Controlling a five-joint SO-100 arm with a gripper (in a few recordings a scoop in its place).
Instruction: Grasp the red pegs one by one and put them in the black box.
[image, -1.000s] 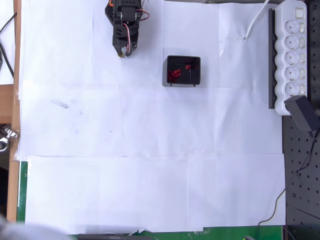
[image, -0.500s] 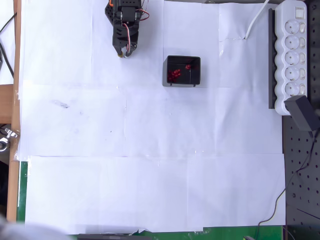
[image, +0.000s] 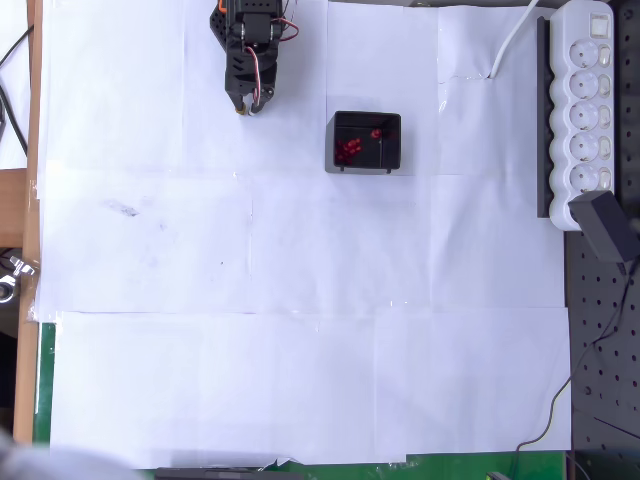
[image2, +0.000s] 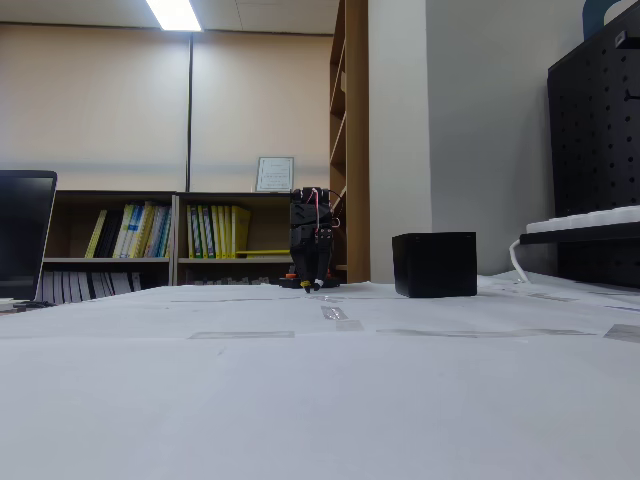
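Note:
The black box (image: 394, 152) stands on the white paper at the upper middle of the overhead view, with several red pegs (image: 348, 150) lying inside it, most at its left side. In the fixed view the black box (image2: 434, 264) is a dark cube right of the arm, its inside hidden. My gripper (image: 246, 106) points down at the top of the overhead view, left of the box and apart from it, folded back near the arm's base. In the fixed view my gripper (image2: 314, 286) hangs close to the table. Its fingers look closed with nothing between them.
A white power strip (image: 587, 110) on a black rail lies at the right edge, with a black plug and cables beside it. White paper sheets (image: 300, 300) cover the table. A faint smudge (image: 122, 208) marks the paper at the left.
The arm has not moved since the earliest frame. Box and pegs have not moved.

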